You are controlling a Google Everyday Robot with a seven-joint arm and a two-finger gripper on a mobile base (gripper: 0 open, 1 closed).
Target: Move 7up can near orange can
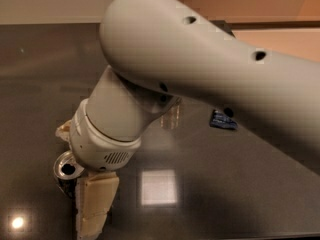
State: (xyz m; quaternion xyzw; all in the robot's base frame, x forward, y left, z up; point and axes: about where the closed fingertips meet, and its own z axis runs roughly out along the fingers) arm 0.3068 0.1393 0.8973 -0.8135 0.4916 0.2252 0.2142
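The 7up can [66, 172], silvery-grey with a dark label and a shiny top, stands upright on the dark table at the lower left, partly hidden by my wrist. My gripper [75, 180] has come down over it and is open. One cream finger [95, 206] is just right of the can, and the tip of the other [62, 130] shows behind it. The can lies between them and I cannot tell if they touch it. The orange can is out of view, possibly behind my arm.
My large grey arm [200, 69] fills the middle and right of the view. A small blue packet [223, 120] lies on the dark table [40, 84] to the right. The table's right edge meets a pale floor at the upper right.
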